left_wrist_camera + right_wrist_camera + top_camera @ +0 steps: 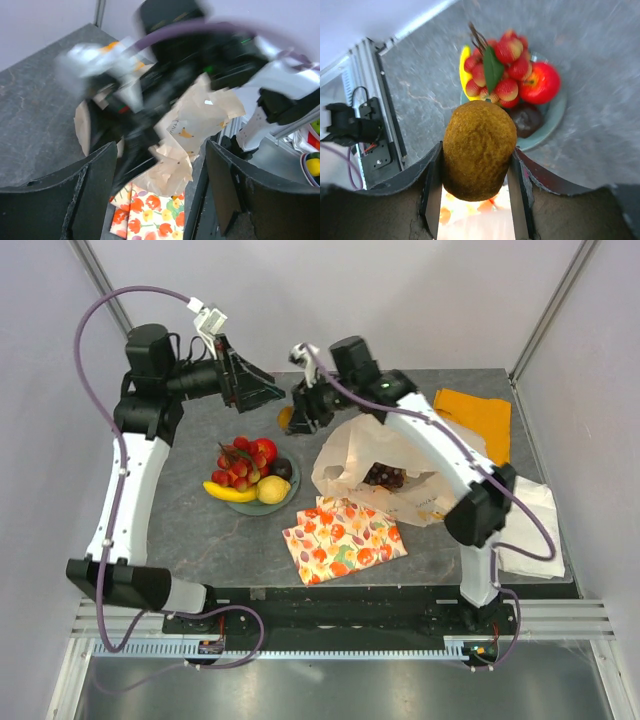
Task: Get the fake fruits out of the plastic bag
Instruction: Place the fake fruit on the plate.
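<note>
Your right gripper [475, 185] clamps the kiwi [479, 150] outside the plastic bag [350, 445], likely bound for the plate [262, 509] at its 7 o'clock; your left gripper [160, 150] gapes empty, dark grapes [385, 475] lying bagged.

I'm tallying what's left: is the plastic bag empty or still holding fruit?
Not empty. The top view shows a dark grape bunch inside the plastic bag; whether more lies underneath, cannot tell.
</note>
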Available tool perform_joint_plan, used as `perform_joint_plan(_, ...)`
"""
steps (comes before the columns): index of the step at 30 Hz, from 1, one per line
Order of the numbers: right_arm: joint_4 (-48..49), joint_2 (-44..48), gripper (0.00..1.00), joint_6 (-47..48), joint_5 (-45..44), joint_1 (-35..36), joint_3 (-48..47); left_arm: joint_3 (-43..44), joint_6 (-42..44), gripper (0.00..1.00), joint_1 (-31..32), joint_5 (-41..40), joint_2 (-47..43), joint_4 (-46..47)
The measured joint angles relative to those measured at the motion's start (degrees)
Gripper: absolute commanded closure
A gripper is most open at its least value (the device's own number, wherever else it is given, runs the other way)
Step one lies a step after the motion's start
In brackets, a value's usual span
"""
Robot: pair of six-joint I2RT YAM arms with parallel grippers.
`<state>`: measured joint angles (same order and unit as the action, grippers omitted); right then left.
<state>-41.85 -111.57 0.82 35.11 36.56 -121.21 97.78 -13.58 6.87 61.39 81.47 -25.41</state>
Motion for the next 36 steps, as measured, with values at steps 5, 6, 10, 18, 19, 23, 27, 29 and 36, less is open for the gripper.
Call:
perform_joint_plan(5, 0.48, -11.23, 0.49, -4.11, -3.10, 3.26, -0.83, -3.80, 0.42, 0.22, -4.17, -0.94, -7.13, -0.90)
perform_joint_plan(6, 0.46, -12.55, 0.49, -4.74, -3.52, 3.76, -0.83, -4.50, 0.66, 0.22, -4.96, -1.22, -8.28, -1.18)
perform_joint_plan(10, 0.98, -15.08, 0.47, -7.21, -4.52, 5.31, -0.81, -7.54, 1.18, 0.22, -7.32, -1.51, -12.48, -2.25)
perform_joint_plan(18, 2.89, -18.12, 0.44, -9.86, -5.79, 7.02, -2.16, -11.21, 1.22, 0.22, -10.88, -1.70, -15.52, -3.23)
perform_joint_plan(19, 2.93, -18.71, 0.44, -10.19, -6.08, 7.10, -2.16, -11.32, 1.22, 0.22, -11.04, -1.77, -15.52, -3.28)
perform_joint_plan(23, 3.08, -20.70, 0.44, -11.52, -7.17, 7.17, -2.14, -11.34, 1.22, 0.23, -11.72, -1.88, -15.52, -3.39)
perform_joint_plan(27, 3.26, -21.88, 0.34, -12.39, -8.57, 7.15, -2.14, -11.39, 1.22, 0.23, -12.31, -1.92, -15.54, -3.41)
perform_joint_plan(29, 3.37, -22.18, 0.27, -12.85, -9.14, 7.15, -2.14, -11.54, 1.22, 0.23, -12.46, -1.92, -15.65, -3.39)
perform_joint_plan(36, 3.61, -22.67, 0.20, -13.27, -10.03, 7.39, -2.16, -11.93, 1.22, 0.23, -13.22, -1.92, -16.20, -3.65)
